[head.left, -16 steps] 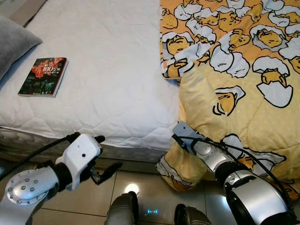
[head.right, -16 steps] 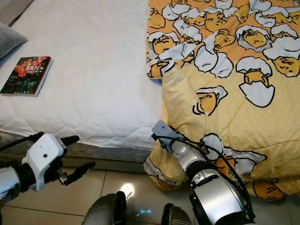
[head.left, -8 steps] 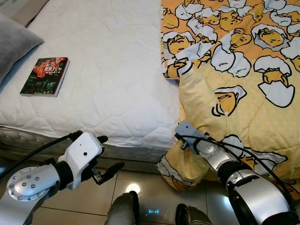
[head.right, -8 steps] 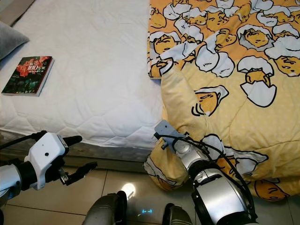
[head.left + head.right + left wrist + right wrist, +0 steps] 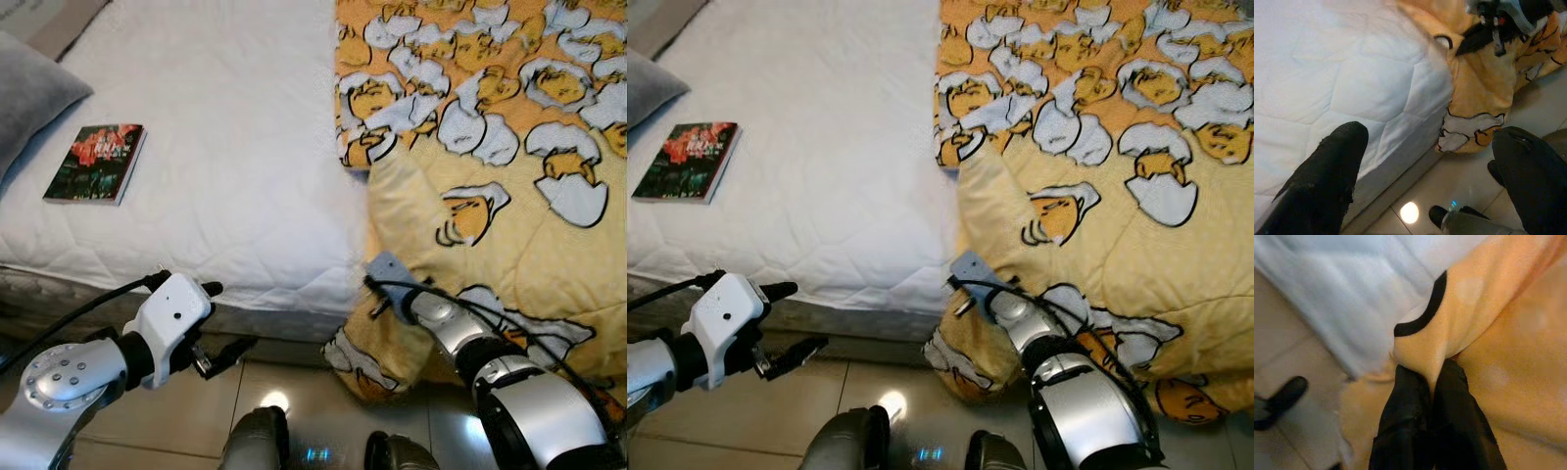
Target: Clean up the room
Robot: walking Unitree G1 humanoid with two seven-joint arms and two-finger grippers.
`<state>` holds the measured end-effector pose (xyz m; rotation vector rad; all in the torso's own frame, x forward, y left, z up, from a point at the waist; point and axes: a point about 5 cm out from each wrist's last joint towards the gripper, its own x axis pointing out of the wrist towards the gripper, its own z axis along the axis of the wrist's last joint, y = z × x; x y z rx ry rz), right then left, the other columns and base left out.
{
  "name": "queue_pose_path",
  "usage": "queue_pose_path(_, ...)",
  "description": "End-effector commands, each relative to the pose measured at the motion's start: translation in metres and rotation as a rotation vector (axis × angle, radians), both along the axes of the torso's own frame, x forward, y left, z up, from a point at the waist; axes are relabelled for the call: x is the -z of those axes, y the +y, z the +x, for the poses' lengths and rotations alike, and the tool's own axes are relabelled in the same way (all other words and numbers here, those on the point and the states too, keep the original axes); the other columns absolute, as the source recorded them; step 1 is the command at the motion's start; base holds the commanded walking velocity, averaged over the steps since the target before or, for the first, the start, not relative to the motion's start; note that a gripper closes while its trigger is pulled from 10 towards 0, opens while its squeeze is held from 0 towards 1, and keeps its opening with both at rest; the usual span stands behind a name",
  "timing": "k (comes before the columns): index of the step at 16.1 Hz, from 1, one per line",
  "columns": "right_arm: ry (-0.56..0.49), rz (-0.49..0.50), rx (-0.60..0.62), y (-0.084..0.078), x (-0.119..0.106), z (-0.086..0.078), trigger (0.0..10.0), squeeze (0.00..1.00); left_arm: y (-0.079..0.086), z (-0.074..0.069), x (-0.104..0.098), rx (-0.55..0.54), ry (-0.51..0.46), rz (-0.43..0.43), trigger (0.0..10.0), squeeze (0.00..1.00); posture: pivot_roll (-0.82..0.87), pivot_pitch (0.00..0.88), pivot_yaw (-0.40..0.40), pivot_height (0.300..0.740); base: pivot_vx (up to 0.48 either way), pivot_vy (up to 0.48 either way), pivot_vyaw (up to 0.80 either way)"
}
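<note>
Little moved since earlier: right gripper (image 5: 1425,382) still pinching fold of yellow blanket (image 5: 490,176) at mattress (image 5: 225,147) edge, hem hanging toward floor. Left gripper (image 5: 1425,161) spread, holding nothing, beside bed. One book (image 5: 95,163), one grey pillow (image 5: 29,98) on mattress.

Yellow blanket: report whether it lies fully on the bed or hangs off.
Hanging off. The yellow blanket spills over the mattress edge toward the floor, a fold pinched in the right pincer.

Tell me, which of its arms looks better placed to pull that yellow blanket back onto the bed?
The right one. Its right gripper is already pinched on a fold of the yellow blanket at the mattress edge. The left gripper hovers open over the floor, touching nothing.
</note>
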<state>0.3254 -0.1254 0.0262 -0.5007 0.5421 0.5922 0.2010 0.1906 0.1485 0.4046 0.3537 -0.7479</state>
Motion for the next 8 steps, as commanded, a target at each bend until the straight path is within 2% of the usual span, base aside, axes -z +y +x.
queue_pose_path(1, 0.020, 0.071, -0.046, 0.007, 0.001, -0.004, 0.0, 0.00, -0.001, 0.002, 0.005, -0.004, -0.003, 0.005, 10.0, 0.00, 0.28, 0.002, 0.024, 0.740, 0.000, 0.000, 0.00)
queue_pose_path(2, 0.024, 0.084, -0.059, 0.008, 0.001, -0.004, 0.0, 0.00, -0.001, 0.003, 0.006, -0.008, -0.005, 0.003, 10.0, 0.00, 0.28, 0.002, 0.024, 0.740, 0.000, 0.000, 0.00)
queue_pose_path(4, 0.102, 0.206, -0.247, 0.024, 0.001, -0.015, 0.0, 0.00, 0.001, 0.012, 0.013, -0.016, -0.016, -0.006, 10.0, 0.00, 0.21, 0.000, 0.033, 0.740, 0.000, 0.000, 0.00)
queue_pose_path(5, 0.151, 0.196, -0.350, 0.024, 0.006, -0.024, 0.0, 0.00, -0.002, 0.016, 0.016, -0.014, -0.025, -0.009, 10.0, 0.00, 0.20, 0.000, 0.035, 0.740, 0.000, 0.000, 0.00)
queue_pose_path(7, 0.217, 0.177, -0.447, 0.019, 0.012, -0.034, 0.0, 0.00, -0.007, 0.021, 0.016, -0.014, -0.044, -0.023, 10.0, 0.00, 0.19, 0.000, 0.036, 0.740, 0.000, 0.000, 0.00)
queue_pose_path(8, 0.244, 0.209, -0.473, 0.018, 0.013, -0.038, 0.0, 0.00, -0.009, 0.022, 0.016, -0.012, -0.047, -0.026, 10.0, 0.00, 0.19, 0.000, 0.038, 0.740, 0.000, 0.000, 0.00)
